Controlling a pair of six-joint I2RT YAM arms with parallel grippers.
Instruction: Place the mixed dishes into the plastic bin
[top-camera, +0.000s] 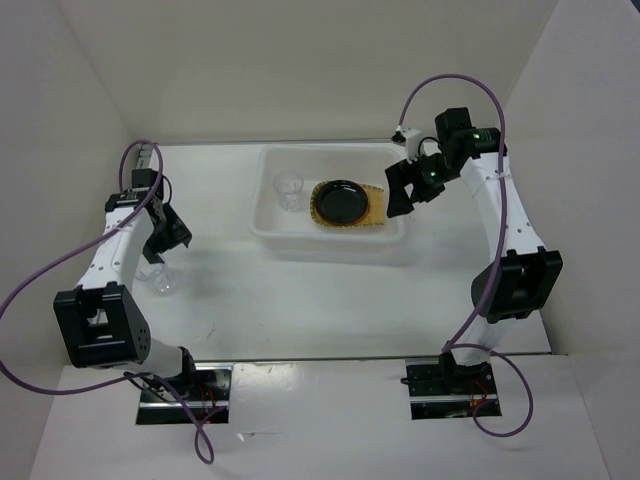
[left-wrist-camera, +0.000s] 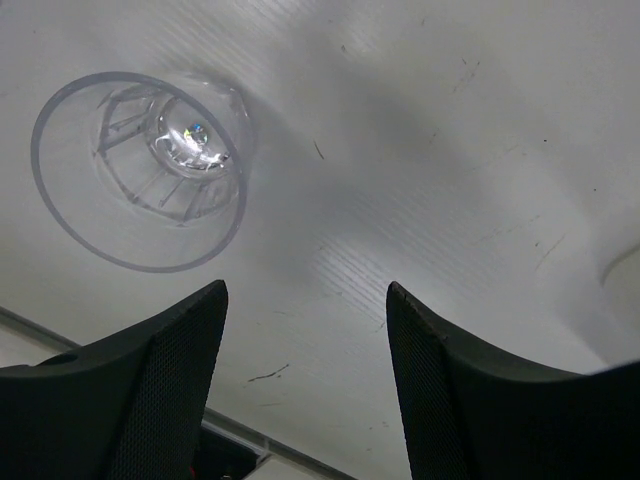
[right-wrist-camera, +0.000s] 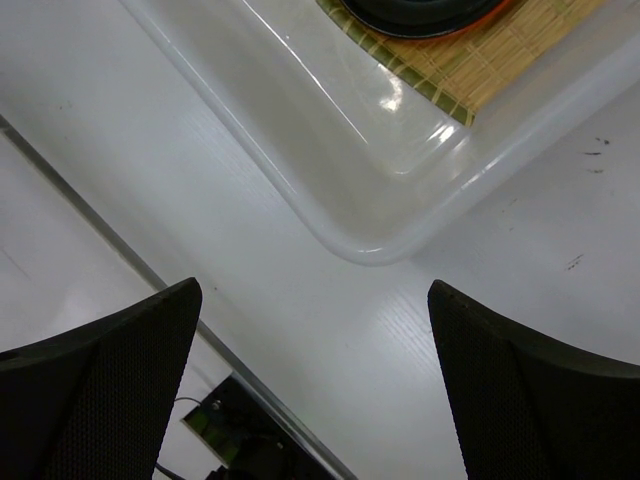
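You've one clear cup (left-wrist-camera: 140, 170) on the bench (left-wrist-camera: 450, 150).
Left jaws wide by cup, right jaws wide above bin (right-wrist-camera: 330, 140) corner.

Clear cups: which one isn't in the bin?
The cup on the table beside the left gripper; the other cup stands inside the plastic bin.

No text, label, brand, number or sign could be read in any view. The plastic bin (top-camera: 300, 232) at the far middle of the table (top-camera: 330, 300) and the clear cup (left-wrist-camera: 140, 170) at the near left bore no legible marking.
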